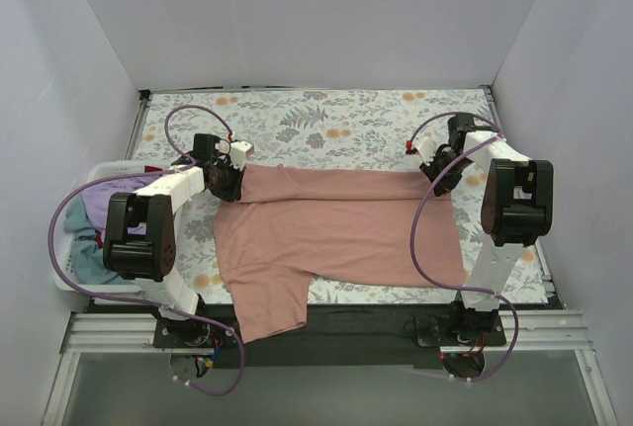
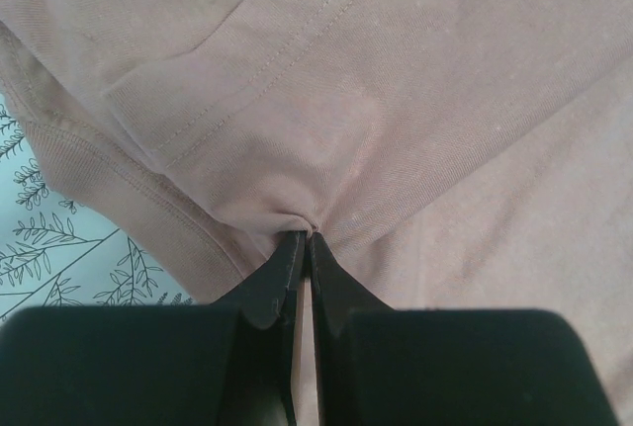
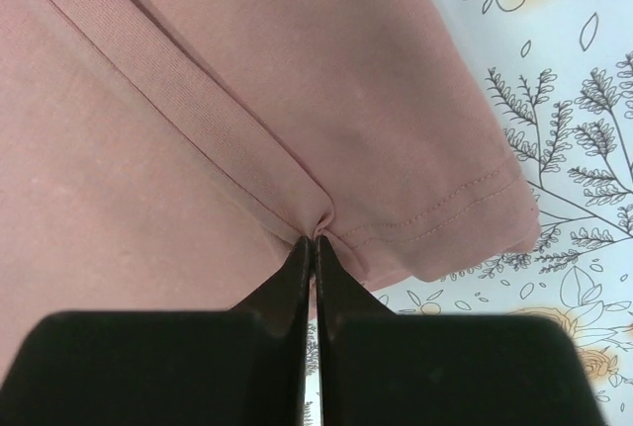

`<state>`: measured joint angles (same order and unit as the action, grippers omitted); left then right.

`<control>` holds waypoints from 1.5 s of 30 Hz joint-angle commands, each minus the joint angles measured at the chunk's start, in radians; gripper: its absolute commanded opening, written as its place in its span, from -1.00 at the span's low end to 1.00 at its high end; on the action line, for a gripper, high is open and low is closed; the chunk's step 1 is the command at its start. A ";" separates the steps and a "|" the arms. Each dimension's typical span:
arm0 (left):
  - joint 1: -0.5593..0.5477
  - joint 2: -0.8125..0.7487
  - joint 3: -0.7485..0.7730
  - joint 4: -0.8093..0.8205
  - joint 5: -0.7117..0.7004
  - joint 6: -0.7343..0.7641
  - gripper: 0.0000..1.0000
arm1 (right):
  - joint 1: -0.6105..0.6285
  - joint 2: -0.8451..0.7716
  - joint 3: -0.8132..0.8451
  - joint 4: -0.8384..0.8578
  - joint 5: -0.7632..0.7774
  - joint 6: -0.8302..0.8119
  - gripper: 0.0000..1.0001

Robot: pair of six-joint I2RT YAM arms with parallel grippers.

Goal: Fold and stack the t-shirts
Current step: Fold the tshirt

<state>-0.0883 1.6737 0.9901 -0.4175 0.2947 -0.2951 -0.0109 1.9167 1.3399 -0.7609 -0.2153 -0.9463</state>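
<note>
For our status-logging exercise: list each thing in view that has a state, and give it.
pink t-shirt, spread out, far edge pinched at both ends
left end effector, shut on the pink t-shirt
right end effector, shut on the pink t-shirt
lavender t-shirt, crumpled in the basket
teal t-shirt, crumpled in the basket

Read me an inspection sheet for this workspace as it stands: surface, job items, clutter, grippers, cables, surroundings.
Surface: floral-print table cover, its middle covered by cloth.
Job's things: pink t-shirt spread across the table, a fold along its far edge, one sleeve past the near edge; lavender shirt and teal shirt lie in the white basket on the left.
Clutter: nothing seen.
Grippers: left gripper shut on the pink t-shirt; right gripper shut on it too, at the opposite end.
Cables: purple cables loop from both arms.
Surroundings: plain white walls on three sides.
</note>
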 commanded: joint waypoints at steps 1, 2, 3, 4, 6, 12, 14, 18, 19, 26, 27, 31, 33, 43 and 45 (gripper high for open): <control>0.005 -0.006 0.002 -0.012 -0.023 0.019 -1.00 | -0.001 -0.018 -0.007 -0.015 0.034 -0.023 -0.97; 0.005 -0.011 0.007 -0.023 -0.017 0.020 -0.88 | -0.001 -0.021 -0.007 -0.017 0.034 -0.026 -0.86; 0.005 -0.015 0.025 -0.052 -0.012 0.022 -0.81 | -0.001 -0.024 -0.007 -0.020 0.034 -0.026 -0.78; 0.007 -0.020 0.038 -0.075 0.018 0.025 -0.76 | -0.003 -0.036 -0.005 -0.023 0.033 -0.029 -0.71; 0.010 -0.047 0.083 -0.118 0.081 0.039 -0.52 | -0.001 -0.051 -0.004 -0.034 0.027 -0.029 -0.57; 0.019 -0.083 0.212 -0.182 0.267 0.010 -0.14 | -0.003 -0.110 0.028 -0.095 0.007 -0.060 -0.37; 0.019 -0.011 0.300 -0.208 0.247 -0.012 -0.14 | -0.001 -0.125 0.033 -0.135 -0.009 -0.071 -0.35; 0.019 0.107 0.404 -0.231 0.218 -0.056 -0.14 | -0.001 -0.091 0.053 -0.216 0.022 -0.091 -0.44; 0.018 0.127 0.422 -0.234 0.210 -0.064 -0.13 | -0.003 -0.085 0.051 -0.228 0.030 -0.097 -0.46; 0.004 0.274 0.496 -0.253 0.117 -0.078 -0.08 | -0.004 -0.068 0.071 -0.255 0.002 -0.071 -0.37; 0.001 0.285 0.498 -0.256 0.103 -0.073 -0.07 | -0.004 -0.061 0.080 -0.259 -0.002 -0.065 -0.35; -0.002 0.313 0.492 -0.257 0.050 -0.069 -0.06 | -0.004 -0.048 0.113 -0.273 -0.021 -0.046 -0.31; -0.002 0.317 0.481 -0.251 0.037 -0.064 -0.03 | -0.004 -0.042 0.117 -0.276 -0.025 -0.042 -0.30; -0.016 0.287 0.447 -0.277 0.073 -0.019 -0.18 | -0.006 -0.031 0.133 -0.285 -0.019 -0.040 -0.29; -0.018 0.273 0.453 -0.302 0.104 -0.015 -0.39 | -0.006 -0.031 0.131 -0.287 -0.015 -0.039 -0.29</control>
<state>-0.0971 2.0178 1.4464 -0.6838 0.3489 -0.3370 -0.0120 1.8755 1.4334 -1.0039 -0.2127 -0.9714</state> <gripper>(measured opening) 0.333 0.356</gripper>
